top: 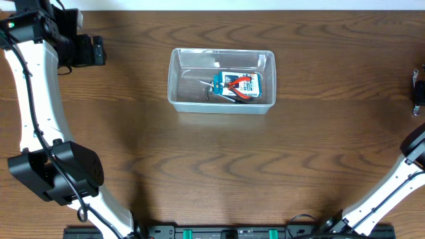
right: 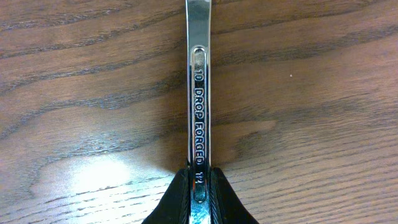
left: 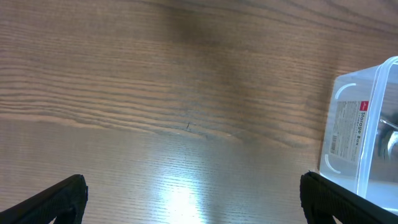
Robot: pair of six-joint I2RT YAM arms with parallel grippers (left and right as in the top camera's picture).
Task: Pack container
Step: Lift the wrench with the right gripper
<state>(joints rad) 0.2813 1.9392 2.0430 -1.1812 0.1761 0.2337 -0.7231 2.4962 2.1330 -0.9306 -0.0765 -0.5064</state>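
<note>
The clear plastic container [top: 222,80] stands at the upper middle of the table, holding red-handled pliers [top: 240,86] on a blue-and-white package. Its corner with a label shows at the right of the left wrist view [left: 364,140]. My left gripper [left: 193,199] is open and empty over bare wood, left of the container; in the overhead view it sits at the far upper left [top: 89,50]. My right gripper [right: 199,196] is shut on a chrome wrench [right: 198,81] stamped "DROP FORGED", just above the table. In the overhead view it is at the far right edge [top: 417,93].
The wooden table [top: 212,172] spreads around the container. The white left arm [top: 33,99] runs along the left side. The right arm [top: 392,186] comes up from the lower right. A black rail lies along the front edge [top: 226,232].
</note>
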